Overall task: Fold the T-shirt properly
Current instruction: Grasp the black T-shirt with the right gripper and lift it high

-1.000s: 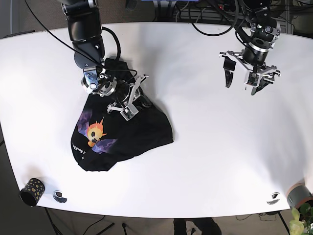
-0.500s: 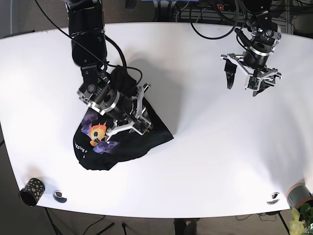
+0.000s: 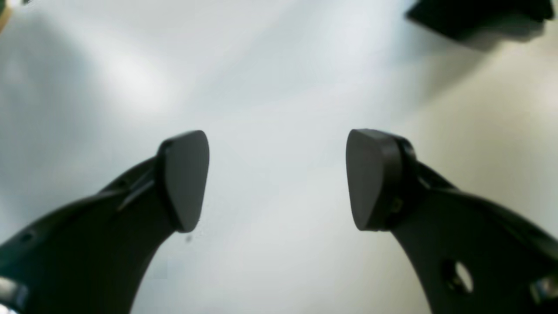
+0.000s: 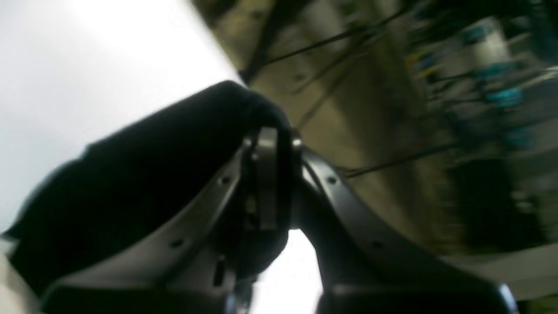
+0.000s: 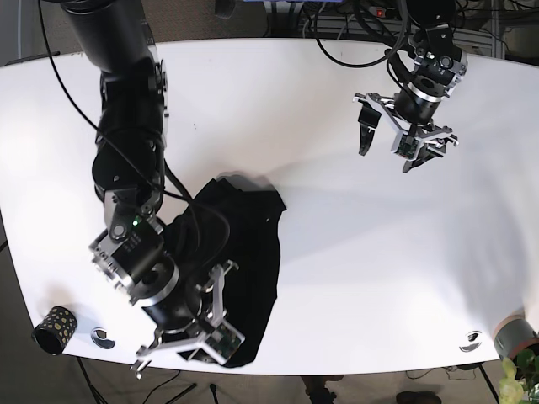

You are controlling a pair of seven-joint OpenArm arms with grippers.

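The black T-shirt (image 5: 247, 241) hangs bunched in a long strip over the table's front left; its print is hidden. My right gripper (image 5: 198, 337) is high above the table's front left, holding the shirt up. In the right wrist view the gripper (image 4: 266, 174) is shut on a fold of the black cloth (image 4: 144, 174), lifted off the table. My left gripper (image 5: 394, 150) hovers open and empty over bare table at the back right, far from the shirt. In the left wrist view the gripper (image 3: 279, 179) is wide open above the white table (image 3: 279, 65).
A black cup with gold dots (image 5: 55, 328) stands at the front left corner, beside a small round marker (image 5: 104, 337). Another marker (image 5: 471, 340) and a potted plant (image 5: 515, 362) are at the front right. Cables run along the back edge.
My right arm has swung from the table's left middle toward the front edge, lifting the shirt with it and turning the print out of sight. The left gripper shifted slightly left.
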